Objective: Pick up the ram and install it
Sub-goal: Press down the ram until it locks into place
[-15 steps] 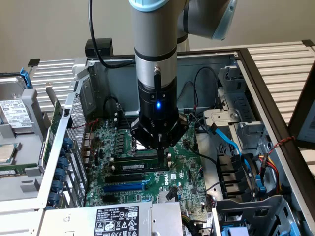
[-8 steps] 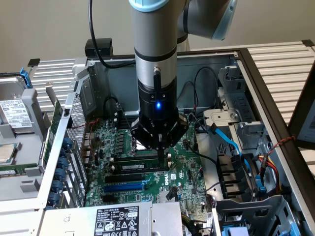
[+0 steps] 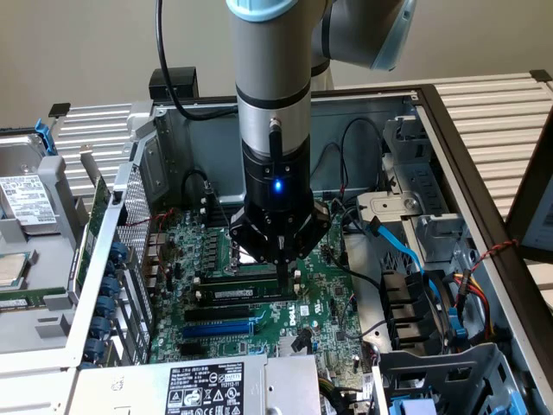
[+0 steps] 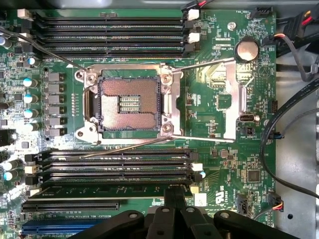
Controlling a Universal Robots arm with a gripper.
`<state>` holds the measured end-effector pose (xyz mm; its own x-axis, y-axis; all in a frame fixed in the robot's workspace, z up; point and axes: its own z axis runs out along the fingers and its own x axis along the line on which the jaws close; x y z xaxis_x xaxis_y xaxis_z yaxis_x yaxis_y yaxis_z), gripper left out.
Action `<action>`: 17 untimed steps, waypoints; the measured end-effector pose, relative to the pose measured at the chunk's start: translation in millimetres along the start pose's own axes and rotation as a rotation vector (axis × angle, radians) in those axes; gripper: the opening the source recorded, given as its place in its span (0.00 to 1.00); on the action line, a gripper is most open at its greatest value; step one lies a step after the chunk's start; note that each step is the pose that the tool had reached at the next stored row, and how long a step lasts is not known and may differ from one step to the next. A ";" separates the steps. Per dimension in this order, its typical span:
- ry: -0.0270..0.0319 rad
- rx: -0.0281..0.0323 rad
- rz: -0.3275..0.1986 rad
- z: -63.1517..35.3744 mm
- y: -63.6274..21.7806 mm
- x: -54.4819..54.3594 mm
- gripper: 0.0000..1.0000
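Down at the middle of the exterior frame, my gripper (image 3: 282,264) hangs straight over the motherboard (image 3: 333,303) inside the open case (image 3: 449,156). My fingers are pressed together, tips down on the top edge of the ram (image 3: 251,291), near its end toward the exterior view's right. I can't tell whether anything is pinched between them; they look closed on themselves and bearing on the stick.

The ram lies lengthwise in a black memory slot, a thin green strip with a small white label, just left of centre in the exterior frame. The blue slot (image 3: 220,328) runs parallel just below it in that frame, and a white clip (image 3: 296,275) stands at the ram's end beside my fingertips.

From my wrist, my gripper (image 4: 175,191) shows at the lower middle of the frame, its black fingers (image 4: 169,199) side by side and meeting the ram (image 4: 107,189), which sits as the last stick-length line under three empty slots (image 4: 114,167). The bare CPU socket (image 4: 129,103) fills the frame's centre, four more empty slots (image 4: 109,35) cross the top, and a coin cell (image 4: 246,49) shines at upper right.
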<state>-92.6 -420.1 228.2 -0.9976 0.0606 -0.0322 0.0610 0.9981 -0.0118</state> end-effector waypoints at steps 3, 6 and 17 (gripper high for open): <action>0.0000 0.0001 0.003 0.1 0.0 0.0 0.10; -0.0001 0.0000 0.006 0.3 0.0 0.0 0.10; 0.0005 -0.0056 0.012 -24.6 -0.7 4.9 0.10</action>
<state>-98.3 -420.1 252.6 -0.9968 0.0729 -0.0319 0.0731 0.9973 -0.0058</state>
